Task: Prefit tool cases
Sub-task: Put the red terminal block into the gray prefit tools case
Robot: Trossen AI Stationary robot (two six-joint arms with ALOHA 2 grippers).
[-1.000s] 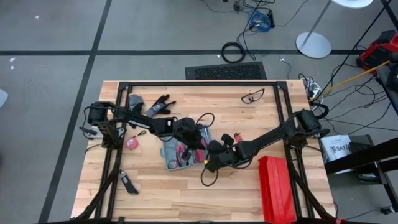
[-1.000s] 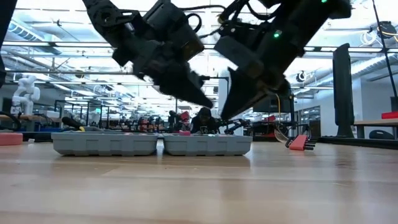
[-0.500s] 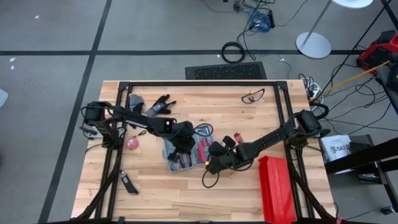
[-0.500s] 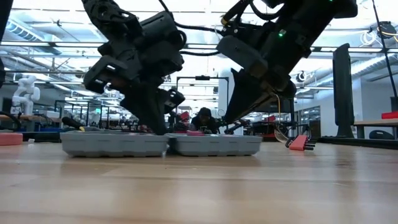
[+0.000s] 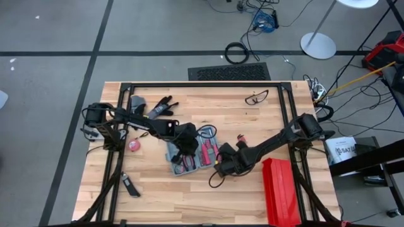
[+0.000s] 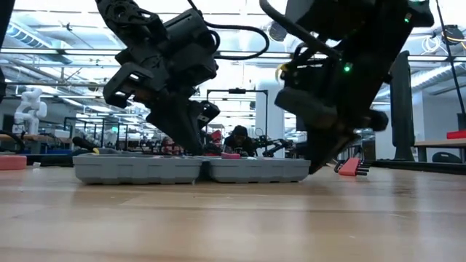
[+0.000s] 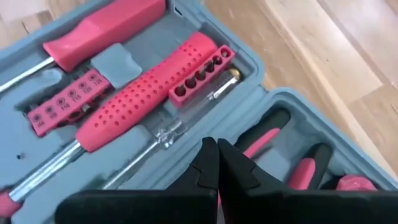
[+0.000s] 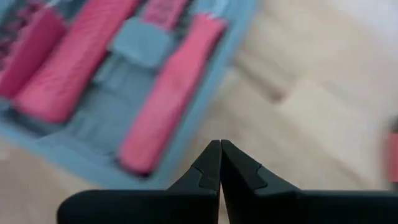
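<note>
Blue-grey tool case (image 7: 273, 93) — pink dotted handle (image 7: 143, 93), seemingly pink tools.

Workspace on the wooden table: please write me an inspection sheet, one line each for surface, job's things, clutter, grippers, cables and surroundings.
Surface: wooden table, pale planks, black frame around it.
Job's things: tool case lies open and flat mid-table; pink tools sit in its grey slots.
Clutter: long red box at the near right; safety glasses at the far side; black gloves; small pink round thing; dark hand tool.
Grippers: left gripper shut, over the case's inside; right gripper shut, at the case's right edge.
Cables: black cable loops off the right arm; more lie on the floor.
Surroundings: grey floor, floor vent, white stand base.
</note>
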